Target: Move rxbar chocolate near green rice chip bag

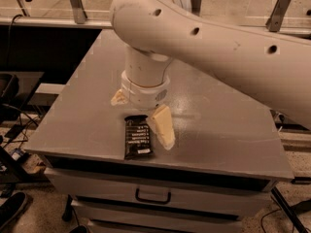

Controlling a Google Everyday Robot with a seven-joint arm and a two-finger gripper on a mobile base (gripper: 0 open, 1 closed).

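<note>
The rxbar chocolate (137,137), a flat black bar with rows of white text, lies near the front edge of the grey table (228,130). My gripper (141,114) hangs open just above the bar's far end. One cream finger (163,127) reaches down at the bar's right side. The other finger (118,98) shows behind and to the left. The jaws hold nothing. The green rice chip bag is hidden behind my white arm (204,38).
The table is a grey cabinet top with a drawer and handle (152,197) below the front edge. A dark chair and cables (9,106) stand on the floor at the left. Metal posts (278,8) rise behind the table.
</note>
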